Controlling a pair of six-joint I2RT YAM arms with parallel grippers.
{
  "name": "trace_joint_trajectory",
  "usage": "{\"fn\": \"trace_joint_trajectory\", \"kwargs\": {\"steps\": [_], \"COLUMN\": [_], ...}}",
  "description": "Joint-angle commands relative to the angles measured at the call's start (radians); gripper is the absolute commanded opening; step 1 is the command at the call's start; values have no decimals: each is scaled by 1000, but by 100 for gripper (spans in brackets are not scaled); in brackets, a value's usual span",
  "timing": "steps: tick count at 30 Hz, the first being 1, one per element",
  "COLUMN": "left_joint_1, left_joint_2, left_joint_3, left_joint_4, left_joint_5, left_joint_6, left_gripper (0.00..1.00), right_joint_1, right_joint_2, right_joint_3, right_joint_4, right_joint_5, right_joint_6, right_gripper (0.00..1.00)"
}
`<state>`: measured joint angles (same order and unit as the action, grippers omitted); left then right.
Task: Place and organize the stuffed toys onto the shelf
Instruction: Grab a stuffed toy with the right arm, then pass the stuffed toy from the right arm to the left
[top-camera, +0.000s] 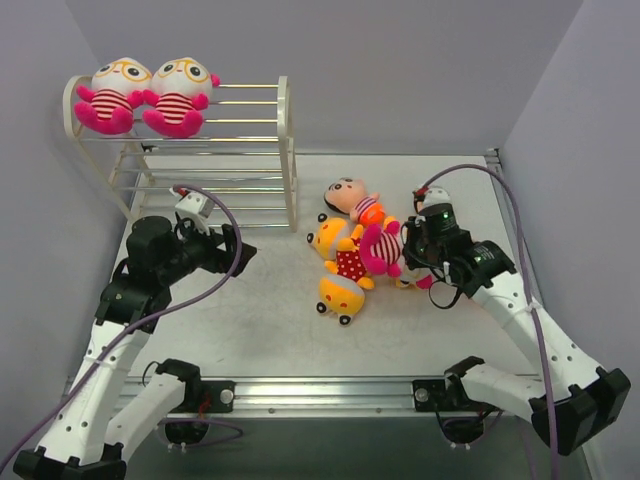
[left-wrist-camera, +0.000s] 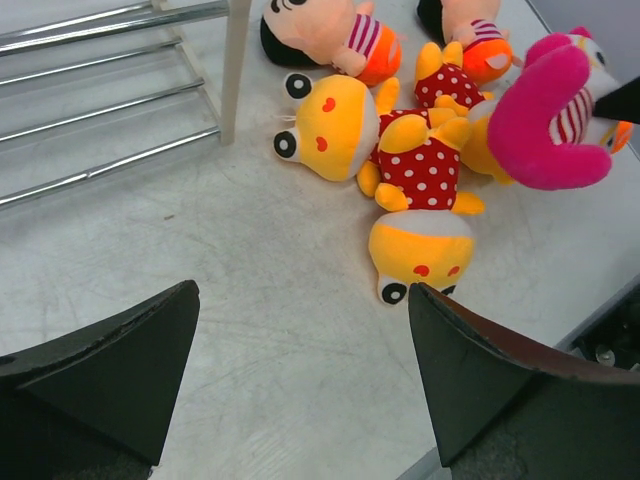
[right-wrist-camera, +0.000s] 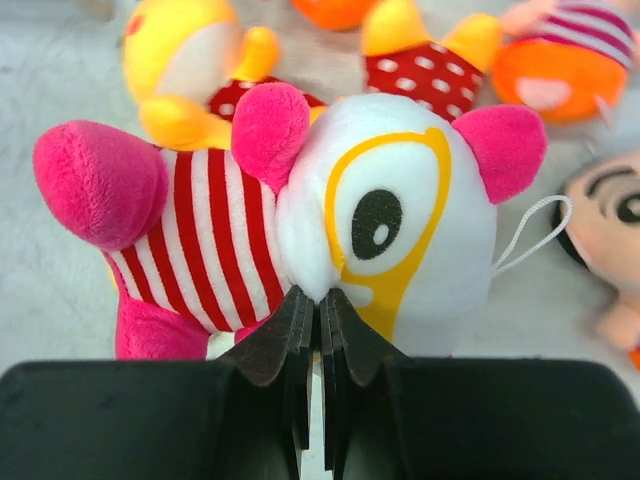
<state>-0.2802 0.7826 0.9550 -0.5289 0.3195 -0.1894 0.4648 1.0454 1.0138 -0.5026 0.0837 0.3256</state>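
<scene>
**Top view.** The shelf (top-camera: 284, 120) stands far left on the table (top-camera: 250, 320). Two pink striped toys (top-camera: 112, 95) sit side by side on its top tier; the lower tiers are bare. The rest lie heaped right of the shelf: yellow toys (top-camera: 342, 293) and a peach-faced toy (top-camera: 352, 198). The right gripper (top-camera: 408, 250) is at the third pink toy (top-camera: 380, 250). The left gripper (top-camera: 232, 245) hangs near the shelf's foot. My judgement is that the task is early, with most toys unshelved.

**Left wrist.** The jaws are spread wide with nothing between them. This view shows a second peach-faced toy (left-wrist-camera: 470, 35), which is hard to make out from above.

**Right wrist.** The jaws are pinched tight on the third pink toy where head meets belly, a grip the top view hides. I cannot tell whether the toy is clear of the table.
</scene>
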Motion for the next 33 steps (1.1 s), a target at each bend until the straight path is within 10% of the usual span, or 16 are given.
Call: {"fn": "trace_joint_trajectory", "kwargs": {"steps": [1, 9, 33], "left_joint_1": [-16, -83, -430], "left_joint_2": [13, 41, 214], "left_joint_3": [65, 80, 13], "left_joint_4": [-49, -60, 138], "left_joint_5": [84, 133, -312], "left_joint_6": [-21, -61, -331], "left_gripper": [94, 95, 93], "right_joint_1": [112, 419, 531], "right_joint_2": [69, 267, 311], "right_joint_3": [84, 207, 227], "right_joint_4": [119, 151, 283], "right_joint_5": [-64, 45, 80], "right_joint_6": [-149, -353, -430], "right_gripper": [0, 0, 0]}}
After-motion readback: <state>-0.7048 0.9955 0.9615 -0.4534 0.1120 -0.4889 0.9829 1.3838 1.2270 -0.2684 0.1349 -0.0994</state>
